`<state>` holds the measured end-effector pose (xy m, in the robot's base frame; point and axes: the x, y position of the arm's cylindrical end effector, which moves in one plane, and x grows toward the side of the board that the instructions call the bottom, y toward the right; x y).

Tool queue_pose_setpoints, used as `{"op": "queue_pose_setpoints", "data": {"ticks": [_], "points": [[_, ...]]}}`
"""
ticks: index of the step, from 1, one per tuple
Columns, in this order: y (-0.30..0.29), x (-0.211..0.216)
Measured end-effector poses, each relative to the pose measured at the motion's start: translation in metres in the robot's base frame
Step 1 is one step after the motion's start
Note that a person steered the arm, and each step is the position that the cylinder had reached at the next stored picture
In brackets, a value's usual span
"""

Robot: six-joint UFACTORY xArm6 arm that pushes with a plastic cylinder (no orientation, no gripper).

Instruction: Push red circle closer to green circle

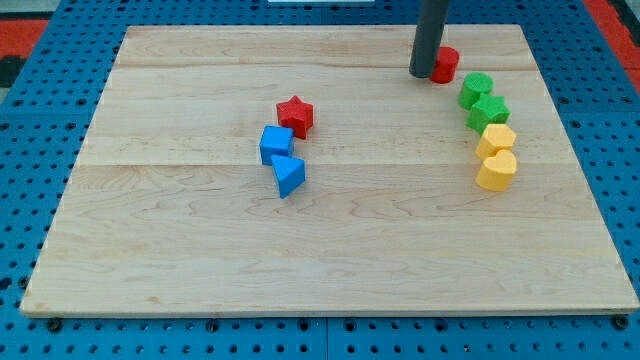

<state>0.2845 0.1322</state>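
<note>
Red circle point(446, 64) sits at the far right of the wooden board point(200, 260), partly hidden behind our rod. We order the remaining entries largest to smallest.

Wooden board: pale planks, resting on a blue pegboard surface point(30, 200).

Rod: dark, straight, coming down from the view's top. My tip point(421, 74) rests on the board, touching the red circle's left side. We carry no jaws; the rod end holds nothing and merely presses against the block.

Right-hand column of blocks, running from far to near: green circle point(476, 89), just near and right of the red circle with a narrow gap showing between them; green star point(489, 112) touching it; yellow hexagon point(496, 139); yellow heart point(496, 171). The two yellow blocks touch each other.

Centre group, well apart from my tip: red star point(295, 115), blue cube point(276, 144) just near and left of it, blue triangle point(289, 175) touching the cube's near side.
</note>
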Motion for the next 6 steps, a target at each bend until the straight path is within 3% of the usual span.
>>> {"op": "queue_pose_setpoints", "data": {"ticks": [2,4,6], "points": [[0.017,-0.010],[0.016,-0.054],[0.037,-0.044]]}}
